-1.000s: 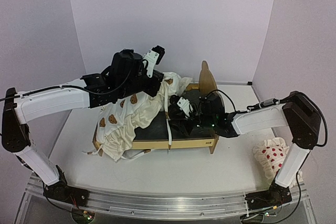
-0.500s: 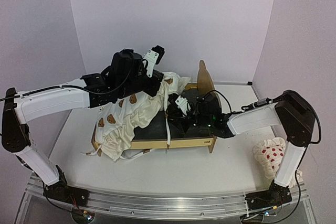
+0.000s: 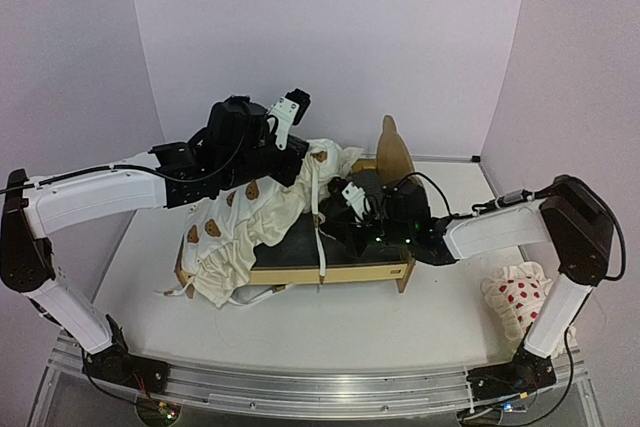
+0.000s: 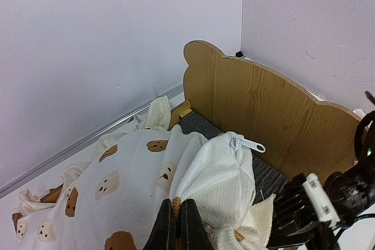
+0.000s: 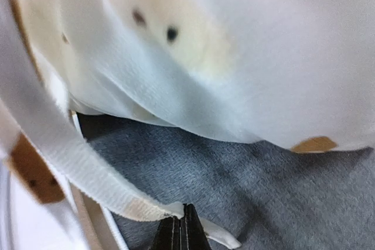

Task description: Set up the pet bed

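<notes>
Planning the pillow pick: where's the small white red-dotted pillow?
Top view: the pillow lies on the white table at near right, beside the right arm, clear of the light plywood pet bed.

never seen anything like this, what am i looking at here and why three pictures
These are two robot arms, a left arm and a right arm, bolted to the near edge of a table. The wide picture comes from a fixed camera above and behind them. The two close-ups come from a small camera on each wrist, looking along that arm's gripper. On the table stands a wooden pet bed with a bear-ear headboard. A cream cushion printed with bears is draped over it, and a red-dotted pillow lies to the right. The left gripper is shut on a bunch of the cushion. The right gripper is shut too, apparently pinching a tie of the cushion.
</notes>
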Controlling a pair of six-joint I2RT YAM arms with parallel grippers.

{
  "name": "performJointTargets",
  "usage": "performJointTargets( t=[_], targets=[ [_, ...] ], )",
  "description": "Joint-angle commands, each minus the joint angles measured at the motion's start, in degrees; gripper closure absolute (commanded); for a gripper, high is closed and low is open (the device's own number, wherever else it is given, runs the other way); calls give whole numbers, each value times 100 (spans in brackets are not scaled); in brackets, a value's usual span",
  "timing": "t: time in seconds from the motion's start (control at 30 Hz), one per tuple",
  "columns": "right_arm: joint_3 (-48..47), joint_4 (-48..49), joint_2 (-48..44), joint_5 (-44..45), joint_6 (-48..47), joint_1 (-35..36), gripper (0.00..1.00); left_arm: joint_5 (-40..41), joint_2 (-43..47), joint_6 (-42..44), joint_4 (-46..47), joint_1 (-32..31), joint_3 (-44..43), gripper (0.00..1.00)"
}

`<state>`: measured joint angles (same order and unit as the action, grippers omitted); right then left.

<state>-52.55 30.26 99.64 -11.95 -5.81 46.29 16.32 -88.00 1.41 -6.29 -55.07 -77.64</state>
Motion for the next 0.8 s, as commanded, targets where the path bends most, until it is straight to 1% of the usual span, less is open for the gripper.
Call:
performJointTargets(
  t=[0.0,0.17,0.3,0.57,0.77],
  targets=[
    [-84,-877,-918,116,643,-26,100,-140,497,-69,439,17,59,100],
    [-284,-1909,-1369,232,1161,-26,100,-346,443,-76,450,14,119,100],
    [-326,-2386,-1558,438,1433,-25,100,-436,405,-88,483,21,178,100],
    [-248,-2638,-1477,573,1929,-15,100,-613,253,-88,427,15,134,100],
    [-246,-2717,-1366,515,2089,11,100,-662,206,-88,421,13,147,100]
  ],
)
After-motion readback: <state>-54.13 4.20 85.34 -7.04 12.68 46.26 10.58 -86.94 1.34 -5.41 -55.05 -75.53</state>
